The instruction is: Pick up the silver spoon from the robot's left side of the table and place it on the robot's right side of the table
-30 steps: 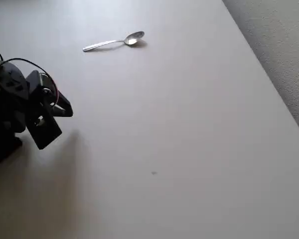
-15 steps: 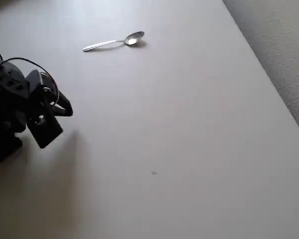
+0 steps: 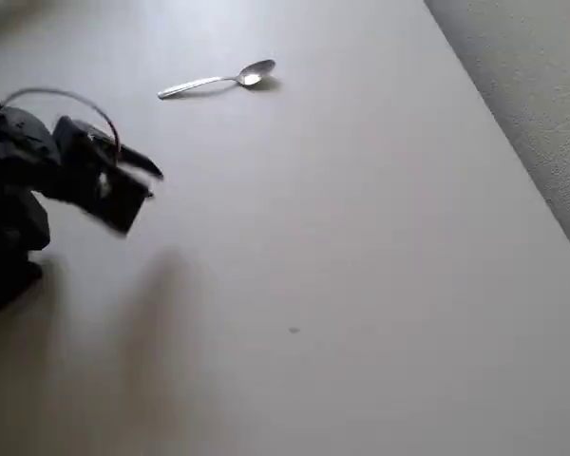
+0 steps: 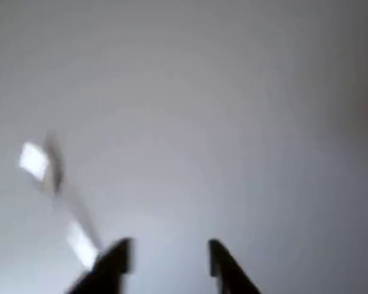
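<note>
In the overhead view our gripper [image 3: 142, 180] sits at the left, blurred; the spoon [image 3: 217, 81] lies well apart, on the table [image 3: 380, 247] near its top edge. We judge the spoon light, stiff and slippery; grasp across the slim handle. The wrist view adds what the overhead cannot: the fingertips [image 4: 113, 260] stand apart, holding nothing, with a smeared shape, probably the spoon, at left.

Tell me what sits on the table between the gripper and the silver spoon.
Nothing. In the overhead view the stretch of table between the gripper and the silver spoon is bare. The blurred wrist view likewise shows bare tabletop ahead of the parted fingers.
</note>
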